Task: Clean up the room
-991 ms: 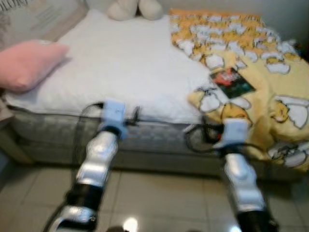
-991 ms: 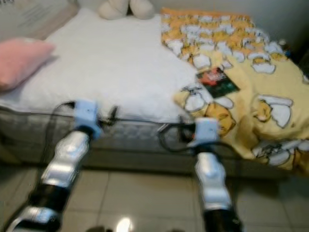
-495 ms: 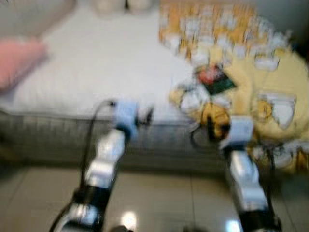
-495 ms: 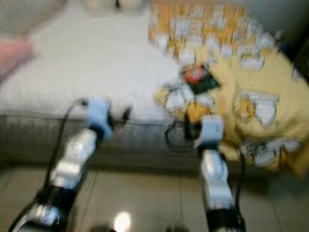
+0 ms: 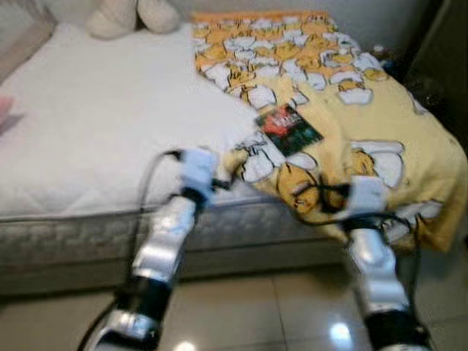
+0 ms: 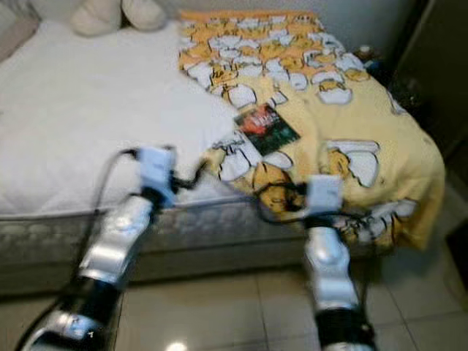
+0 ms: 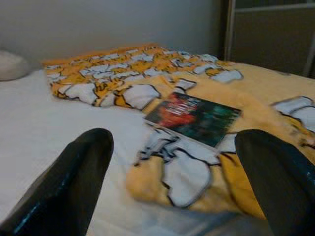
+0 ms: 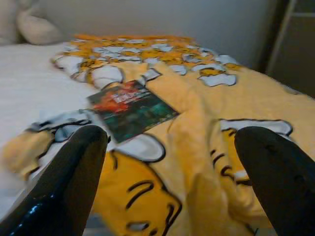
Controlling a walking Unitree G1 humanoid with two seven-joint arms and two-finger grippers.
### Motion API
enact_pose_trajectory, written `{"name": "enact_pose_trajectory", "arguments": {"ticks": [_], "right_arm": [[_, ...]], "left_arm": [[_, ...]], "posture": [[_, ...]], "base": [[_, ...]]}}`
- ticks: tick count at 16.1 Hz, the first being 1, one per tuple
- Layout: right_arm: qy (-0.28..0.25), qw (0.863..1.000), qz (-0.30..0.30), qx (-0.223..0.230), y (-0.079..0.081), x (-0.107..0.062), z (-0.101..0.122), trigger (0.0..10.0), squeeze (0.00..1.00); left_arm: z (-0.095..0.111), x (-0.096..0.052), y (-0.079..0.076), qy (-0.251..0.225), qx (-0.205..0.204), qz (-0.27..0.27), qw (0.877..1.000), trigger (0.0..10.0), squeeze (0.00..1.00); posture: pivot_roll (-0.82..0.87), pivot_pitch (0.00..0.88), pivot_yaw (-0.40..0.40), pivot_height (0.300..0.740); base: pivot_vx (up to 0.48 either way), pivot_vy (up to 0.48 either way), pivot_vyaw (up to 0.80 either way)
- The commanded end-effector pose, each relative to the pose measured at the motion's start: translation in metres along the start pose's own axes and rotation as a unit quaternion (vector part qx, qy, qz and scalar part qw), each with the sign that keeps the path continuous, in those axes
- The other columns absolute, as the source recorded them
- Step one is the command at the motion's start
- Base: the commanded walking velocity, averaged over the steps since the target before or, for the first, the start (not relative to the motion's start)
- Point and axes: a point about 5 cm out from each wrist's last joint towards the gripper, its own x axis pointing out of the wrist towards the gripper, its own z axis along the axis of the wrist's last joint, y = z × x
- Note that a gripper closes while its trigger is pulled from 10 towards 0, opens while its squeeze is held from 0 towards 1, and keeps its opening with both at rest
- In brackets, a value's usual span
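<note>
We are facing a bed [image 5: 95, 131] with a white mattress cover, standing on a tiled floor [image 5: 248, 314]. A yellow blanket [image 5: 380, 124] with a cartoon egg print is covering the bed's right part and hanging over its near edge. Two cream plush shapes [image 5: 131, 14] are sitting at the far side of the bed by the wall. A dark book [image 5: 288, 130] with a red and green cover is lying flat on the blanket, near where the blanket meets the bare white cover.

We are holding both arms out toward the near edge of the bed. The left tool [image 7: 172, 196] is hovering wide open, gripping nothing, with the book ahead of it. The right tool [image 8: 167, 182] is also hovering wide open and empty, over the blanket, the book just beyond it.
</note>
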Motion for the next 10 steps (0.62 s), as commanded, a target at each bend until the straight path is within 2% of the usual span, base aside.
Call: {"name": "enact_pose_trajectory", "arguments": {"ticks": [1, 4, 10], "right_arm": [[-0.008, 1.0, 0.019, 0.009, 0.0144, 0.0041, 0.0049, 10.0, 0.0], [-0.011, 1.0, 0.017, 0.006, 0.0134, 0.0041, 0.0047, 10.0, 0.0], [-0.01, 1.0, 0.016, 0.005, 0.0135, 0.0038, 0.0031, 10.0, 0.0]], "left_arm": [[0.0016, -0.0045, 0.0162, -0.001, 0.011, 0.022, 1.0, 10.0, 0.0], [0.0018, -0.0042, 0.0137, 0.0, 0.013, 0.016, 1.0, 10.0, 0.0], [0.0038, -0.0041, 0.0075, -0.004, 0.022, -0.006, 1.0, 10.0, 0.0]], "posture": [[-0.01, 0.0, 0.027, 0.71], [-0.01, 0.0, 0.028, 0.71], [-0.01, 0.0, 0.032, 0.71]], "base": [[0.48, 0.0, -0.77], [0.48, 0.0, -0.77], [0.48, 0.0, 0.0]]}}
